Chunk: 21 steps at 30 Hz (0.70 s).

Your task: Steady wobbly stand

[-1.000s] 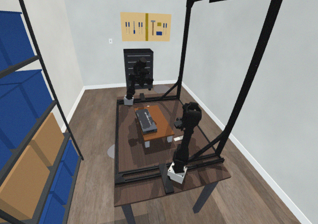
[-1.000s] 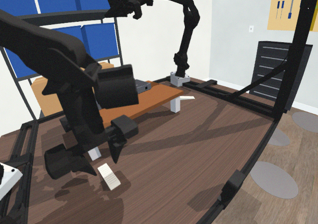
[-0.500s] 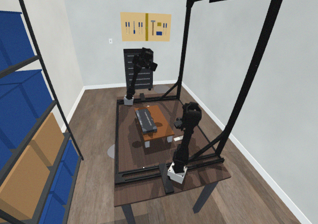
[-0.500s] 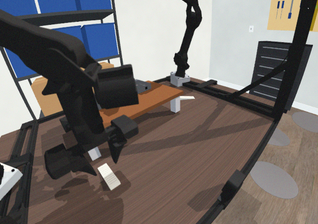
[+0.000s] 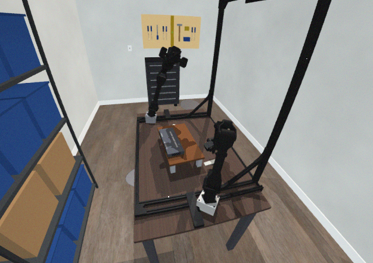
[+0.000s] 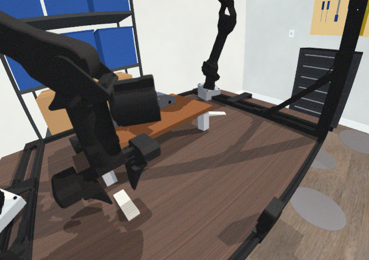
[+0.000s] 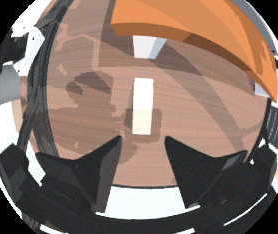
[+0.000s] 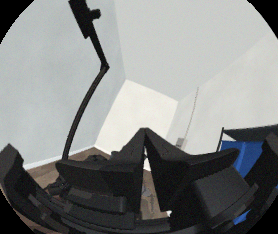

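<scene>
The stand [image 5: 189,147] [image 6: 178,114] [image 7: 183,25] has an orange top and white legs. The grey network switch [image 5: 171,141] [image 6: 165,99] lies on it. A white wedge [image 5: 208,163] [image 6: 126,204] [image 7: 143,105] lies flat on the table near one stand leg [image 6: 109,178] [image 7: 145,46]. My left gripper [image 5: 209,148] [image 6: 117,188] [image 7: 143,139] is open and empty, just above that wedge, with a finger on each side of its near end. A second wedge [image 6: 217,113] lies by the far leg. My right gripper [image 8: 144,131] is shut and empty. The right arm [image 5: 159,82] holds it high in the air, pointing at the walls.
A black rail frame [image 5: 168,204] [image 6: 286,119] borders the wooden table [image 5: 156,175] [image 6: 223,176], and a tall black gantry [image 5: 289,97] stands at one side. A shelf with blue and tan bins [image 5: 24,127] and a dark drawer cabinet [image 5: 173,85] stand off the table.
</scene>
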{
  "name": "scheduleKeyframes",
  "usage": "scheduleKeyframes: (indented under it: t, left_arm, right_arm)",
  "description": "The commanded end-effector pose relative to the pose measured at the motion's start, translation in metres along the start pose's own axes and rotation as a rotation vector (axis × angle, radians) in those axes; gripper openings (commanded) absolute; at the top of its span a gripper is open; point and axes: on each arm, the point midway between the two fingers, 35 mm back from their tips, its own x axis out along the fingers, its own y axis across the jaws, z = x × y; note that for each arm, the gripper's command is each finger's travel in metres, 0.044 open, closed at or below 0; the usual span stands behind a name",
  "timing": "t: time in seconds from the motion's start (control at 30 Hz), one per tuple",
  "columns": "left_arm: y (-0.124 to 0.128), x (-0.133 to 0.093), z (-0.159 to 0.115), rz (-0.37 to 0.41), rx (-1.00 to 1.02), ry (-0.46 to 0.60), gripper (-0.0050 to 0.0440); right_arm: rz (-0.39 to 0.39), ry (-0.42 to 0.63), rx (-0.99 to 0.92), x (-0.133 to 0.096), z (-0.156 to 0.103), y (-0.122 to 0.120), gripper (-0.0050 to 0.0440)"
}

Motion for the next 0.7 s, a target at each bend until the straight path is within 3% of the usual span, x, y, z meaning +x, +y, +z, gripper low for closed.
scheduleKeyframes:
  t: [0.0,0.07,0.43,0.63,0.67]
  left_arm:
    - [0.000,0.000,0.000,0.000,0.000,0.000,0.0242]
    - [0.000,0.000,0.000,0.000,0.000,0.000,0.0242]
    - [0.000,0.000,0.000,0.000,0.000,0.000,0.0242]
    - [0.000,0.000,0.000,0.000,0.000,0.000,0.0242]
    - [0.000,0.000,0.000,0.000,0.000,0.000,0.0242]
  right_arm:
    - [-0.009,-0.027,0.003,0.005,0.007,-0.002,0.0000]
    - [-0.009,-0.027,0.003,0.005,0.007,-0.002,0.0000]
    - [-0.080,-0.479,-0.013,-0.041,0.144,-0.014,0.0000]
    - [-0.080,-0.479,-0.013,-0.041,0.144,-0.014,0.0000]
    - [-0.082,-0.511,-0.019,-0.052,0.154,-0.013,0.0000]
